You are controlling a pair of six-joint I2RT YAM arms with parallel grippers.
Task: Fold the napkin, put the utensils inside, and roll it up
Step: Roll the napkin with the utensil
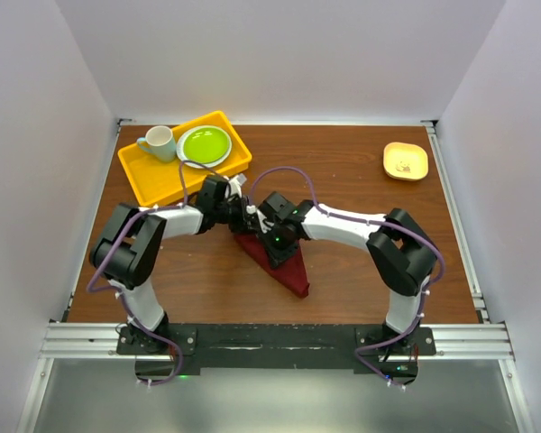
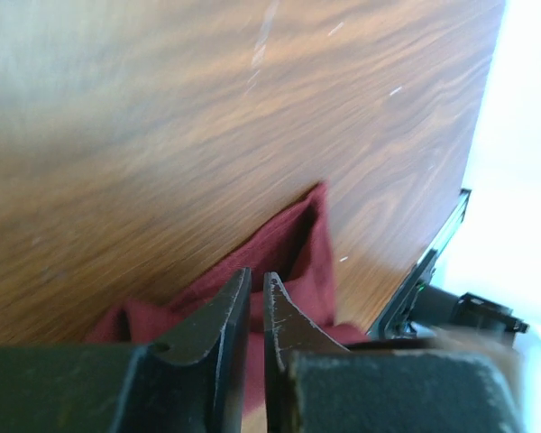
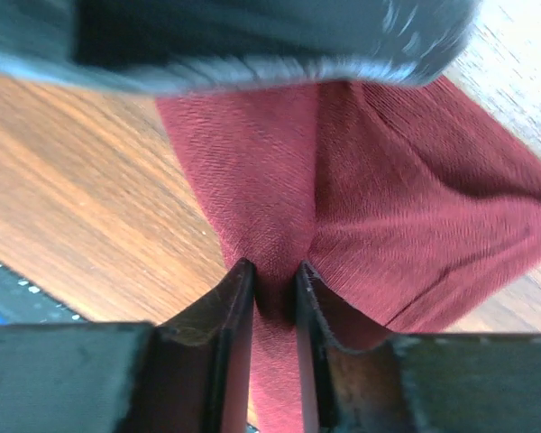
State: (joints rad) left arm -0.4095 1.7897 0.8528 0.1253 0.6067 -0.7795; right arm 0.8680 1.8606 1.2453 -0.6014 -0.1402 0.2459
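Note:
The dark red napkin (image 1: 287, 263) lies folded into a long triangle at the table's middle, its point toward the near edge. Both grippers meet over its far end. My right gripper (image 1: 255, 224) is shut on a pinched ridge of the napkin (image 3: 388, 171), and the cloth fills the gap between its jaws (image 3: 275, 267). My left gripper (image 1: 242, 211) hovers just above the napkin (image 2: 311, 248); its jaws (image 2: 257, 276) stand a narrow slit apart with nothing clearly held. The utensils are out of view.
A yellow tray (image 1: 144, 176) at the back left carries a green plate (image 1: 205, 144) and a pale green cup (image 1: 160, 142). A small yellow dish (image 1: 405, 161) sits at the back right. White walls enclose the table.

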